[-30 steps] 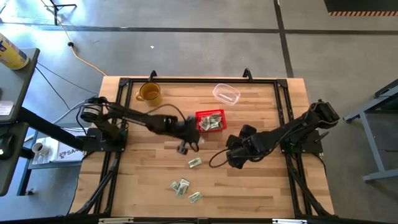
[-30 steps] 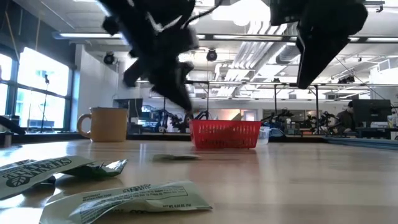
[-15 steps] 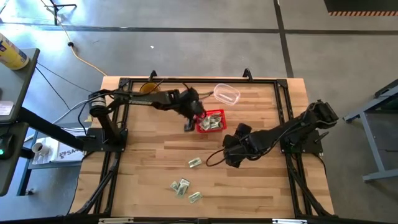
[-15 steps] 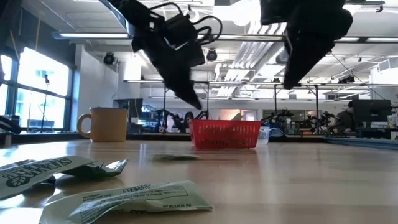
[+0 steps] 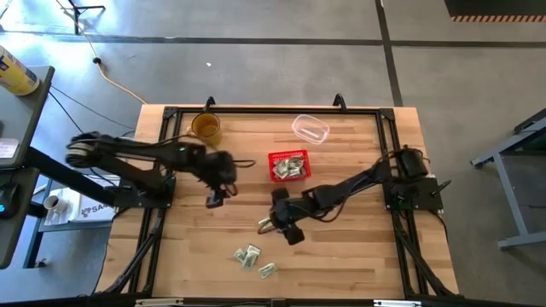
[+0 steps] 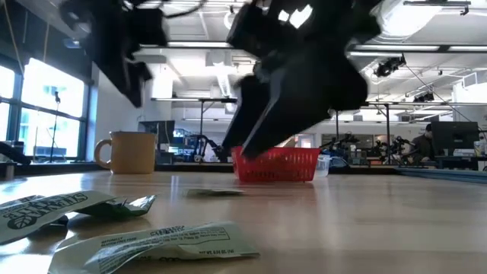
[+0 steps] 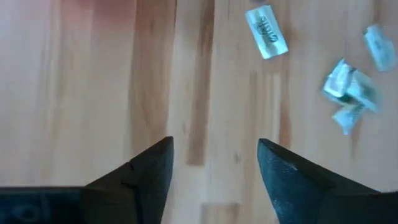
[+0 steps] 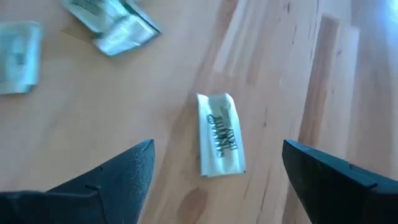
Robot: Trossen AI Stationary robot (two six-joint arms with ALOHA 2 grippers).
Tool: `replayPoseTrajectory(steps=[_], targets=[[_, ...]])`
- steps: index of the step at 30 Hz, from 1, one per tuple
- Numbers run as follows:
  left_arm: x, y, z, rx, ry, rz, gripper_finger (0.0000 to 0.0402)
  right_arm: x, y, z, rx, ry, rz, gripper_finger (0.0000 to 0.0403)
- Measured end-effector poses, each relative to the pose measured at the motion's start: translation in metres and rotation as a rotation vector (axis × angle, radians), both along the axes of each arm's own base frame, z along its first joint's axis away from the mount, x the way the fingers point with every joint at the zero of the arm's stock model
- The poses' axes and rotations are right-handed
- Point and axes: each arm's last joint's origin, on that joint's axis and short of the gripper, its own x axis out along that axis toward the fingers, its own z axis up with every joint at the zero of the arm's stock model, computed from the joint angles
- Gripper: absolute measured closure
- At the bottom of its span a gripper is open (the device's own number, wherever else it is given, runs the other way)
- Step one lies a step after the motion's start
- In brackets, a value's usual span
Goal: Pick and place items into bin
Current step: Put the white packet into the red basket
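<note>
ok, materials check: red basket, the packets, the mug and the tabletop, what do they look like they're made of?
Red basket: moulded plastic, going by its slatted mesh walls and uniform colour. Packets: thin printed paper; they lie creased and crumpled, though a matte film can't be ruled out. Mug: amber, smooth, slightly glossy, so probably glazed ceramic or glass. Tabletop: wood planks with visible grain and seams, likely sealed.

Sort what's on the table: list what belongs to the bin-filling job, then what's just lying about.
Job:
- loose packets, one below the right gripper
- red basket, already holding packets
- right gripper, open
- left gripper, open, empty

Lying about:
- amber mug
- clear container
</note>
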Motion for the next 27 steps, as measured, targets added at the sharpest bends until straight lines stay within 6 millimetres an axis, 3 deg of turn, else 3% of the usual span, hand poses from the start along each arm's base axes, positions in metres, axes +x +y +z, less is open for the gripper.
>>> replayPoseTrajectory(steps=[8,13,19,23,27], targets=[[-0.045,-0.023,-0.016,-0.051,-0.005,0.170,0.0184,0.013,-0.010,-0.035,0.020,0.019,-0.030,0.0096],[-0.058,-0.037,-0.031,-0.042,0.020,0.183,0.0205,0.013,-0.013,-0.035,0.007,0.020,-0.188,0.0195],[-0.062,-0.051,-0.046,-0.054,-0.001,0.165,0.0224,0.028,-0.033,-0.008,0.039,0.115,-0.331,0.0381],[-0.062,-0.060,-0.056,-0.111,-0.062,0.161,0.0229,0.040,-0.052,0.024,0.054,0.151,-0.431,0.0381],[-0.063,-0.067,-0.061,-0.128,-0.099,0.151,0.0227,0.047,-0.057,0.044,0.164,0.153,-0.302,0.0388]])
